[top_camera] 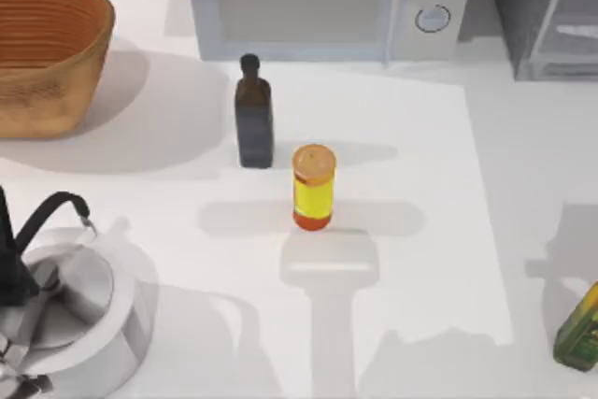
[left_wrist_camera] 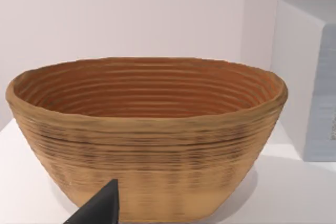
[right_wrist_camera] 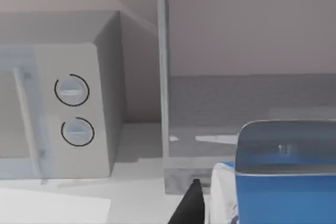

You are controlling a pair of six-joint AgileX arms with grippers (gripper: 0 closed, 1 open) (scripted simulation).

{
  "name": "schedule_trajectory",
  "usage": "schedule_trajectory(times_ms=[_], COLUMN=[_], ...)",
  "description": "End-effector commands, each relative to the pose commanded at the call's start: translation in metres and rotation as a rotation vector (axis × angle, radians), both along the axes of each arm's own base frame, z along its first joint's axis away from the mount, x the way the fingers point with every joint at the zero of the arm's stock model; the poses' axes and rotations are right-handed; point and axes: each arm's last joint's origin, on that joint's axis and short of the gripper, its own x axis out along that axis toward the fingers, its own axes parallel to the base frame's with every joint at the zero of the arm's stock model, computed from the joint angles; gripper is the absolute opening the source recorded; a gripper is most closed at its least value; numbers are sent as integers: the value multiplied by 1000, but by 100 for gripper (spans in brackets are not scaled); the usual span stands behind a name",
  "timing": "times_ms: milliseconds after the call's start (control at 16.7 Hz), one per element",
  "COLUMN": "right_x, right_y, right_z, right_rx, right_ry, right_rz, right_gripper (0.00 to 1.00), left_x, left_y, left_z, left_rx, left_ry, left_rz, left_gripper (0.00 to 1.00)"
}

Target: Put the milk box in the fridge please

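Note:
The milk box [right_wrist_camera: 283, 192], blue with a white side, sits very close in the right wrist view, and my right gripper [right_wrist_camera: 236, 208] is shut on it, one dark fingertip [right_wrist_camera: 191, 205] showing at its side. Just behind it stands the fridge [right_wrist_camera: 252, 103], with a pale upright edge and a grey inner floor in sight. From above, the fridge [top_camera: 547, 16] is the dark grey cabinet at the back right corner. My left arm [top_camera: 9, 259] is parked at the table's left edge, its gripper [left_wrist_camera: 100, 211] facing the basket.
A light grey microwave [top_camera: 318, 2] stands at the back centre, left of the fridge. A woven basket [top_camera: 47, 44] is back left. A dark bottle [top_camera: 253, 114] and a yellow jar [top_camera: 313, 186] stand mid-table. A metal kettle [top_camera: 75, 310] sits front left, a green-yellow carton [top_camera: 579, 329] front right.

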Motion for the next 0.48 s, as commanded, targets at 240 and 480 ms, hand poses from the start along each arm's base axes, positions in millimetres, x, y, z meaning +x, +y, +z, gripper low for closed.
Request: schedule_trajectory(times_ms=[240, 480], right_x=[-13, -17], right_y=[-13, -17], right_z=[-21, -29], right_rx=[-17, -22], right_ry=[-11, -13], right_rz=[-2, -3], right_gripper=[0, 0], left_x=[0, 0], left_y=[0, 0], left_z=[0, 0], left_rx=[0, 0], left_ry=[0, 0], left_rz=[0, 0], left_gripper=[100, 100])
